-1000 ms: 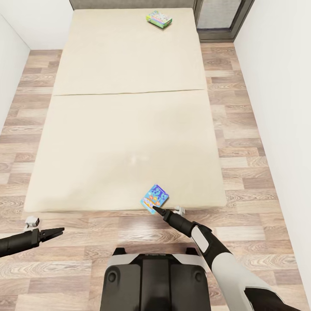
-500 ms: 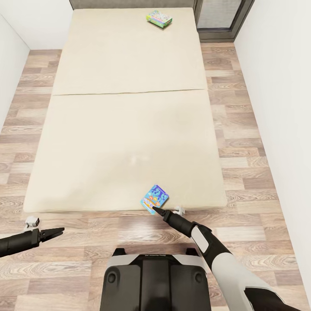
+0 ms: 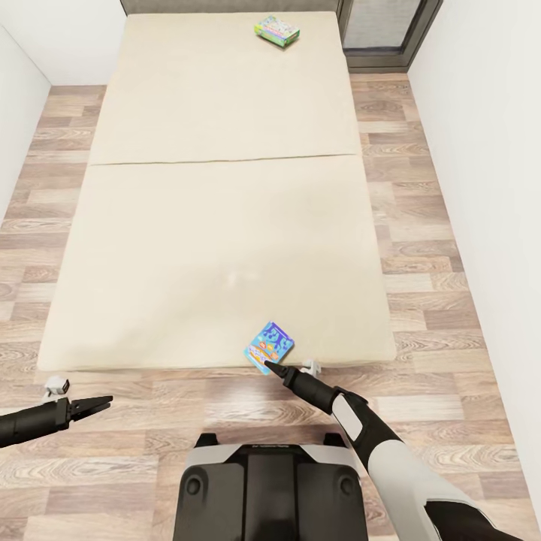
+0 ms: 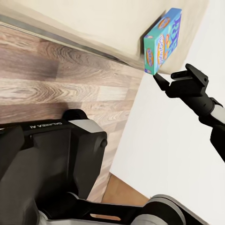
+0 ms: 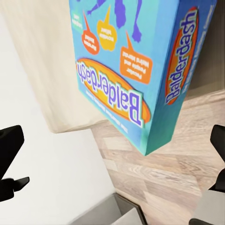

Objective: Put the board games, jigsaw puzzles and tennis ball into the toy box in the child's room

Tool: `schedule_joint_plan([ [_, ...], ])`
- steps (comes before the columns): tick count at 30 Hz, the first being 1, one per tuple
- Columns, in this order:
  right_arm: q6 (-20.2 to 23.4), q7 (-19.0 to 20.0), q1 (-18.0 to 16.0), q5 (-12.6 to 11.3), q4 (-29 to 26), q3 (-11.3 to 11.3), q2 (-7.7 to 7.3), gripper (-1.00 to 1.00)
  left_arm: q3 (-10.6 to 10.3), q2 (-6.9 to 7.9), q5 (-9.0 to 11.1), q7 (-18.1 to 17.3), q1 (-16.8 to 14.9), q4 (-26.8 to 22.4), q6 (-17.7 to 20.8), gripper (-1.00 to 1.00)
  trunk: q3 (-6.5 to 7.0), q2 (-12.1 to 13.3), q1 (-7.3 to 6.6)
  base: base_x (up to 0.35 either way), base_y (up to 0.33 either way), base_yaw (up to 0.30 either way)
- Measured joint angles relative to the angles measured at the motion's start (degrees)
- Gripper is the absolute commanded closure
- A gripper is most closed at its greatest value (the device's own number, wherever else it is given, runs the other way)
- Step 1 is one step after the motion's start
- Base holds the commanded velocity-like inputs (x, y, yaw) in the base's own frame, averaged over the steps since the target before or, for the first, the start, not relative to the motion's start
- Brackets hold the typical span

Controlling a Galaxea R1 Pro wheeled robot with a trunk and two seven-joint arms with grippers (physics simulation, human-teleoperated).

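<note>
Right gripper (image 3: 267,364) hangs with its two black fingers spread apart just short of the near corner of the flat blue "Balderdash" board game box (image 3: 269,346). That box lies at the near edge of the plain beige mattress (image 3: 188,225). Left gripper (image 3: 105,402), whose jaw state I cannot tell, hovers over the wood-plank floor (image 3: 421,285) at near left, and a second colourful flat game box (image 3: 276,31) lies at the far end.

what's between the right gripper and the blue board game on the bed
Nothing: in the right wrist view the right gripper is open around a bare gap up to the near corner of the blue Balderdash box, which lies at the bed's foot edge.
</note>
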Motion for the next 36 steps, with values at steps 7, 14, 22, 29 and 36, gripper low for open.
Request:
schedule_joint_plan([
  [7,0.04,0.05,0.03,-0.02,0.21,0.15,0.0,-1.0,-0.02,-0.01,0.0,0.0,0.0,0.0,0.0,-1.0,-0.19,-0.42,0.22,0.0,0.0,0.0],
  [14,0.07,0.06,0.04,-0.02,0.26,0.19,0.02,-1.0,-0.03,-0.01,0.0,0.0,0.0,0.0,0.0,-1.0,-0.19,-0.42,0.22,0.0,0.0,0.0],
  [22,0.12,-0.1,0.04,0.02,0.27,0.27,0.17,-1.0,-0.06,-0.01,0.0,0.0,0.0,0.0,0.0,-1.0,-1.08,-2.41,1.32,0.0,0.0,0.0],
  [29,0.56,-0.2,0.04,0.06,0.3,0.29,0.18,-1.0,-0.07,-0.06,0.0,0.0,0.0,0.0,0.0,-1.0,-2.34,-5.22,2.86,0.0,0.0,0.0],
  [36,1.01,-0.32,0.04,0.13,0.29,0.3,0.17,-1.0,-0.07,-0.28,0.0,0.0,0.0,0.0,0.0,-1.0,-3.6,-8.03,4.4,0.0,0.0,0.0],
])
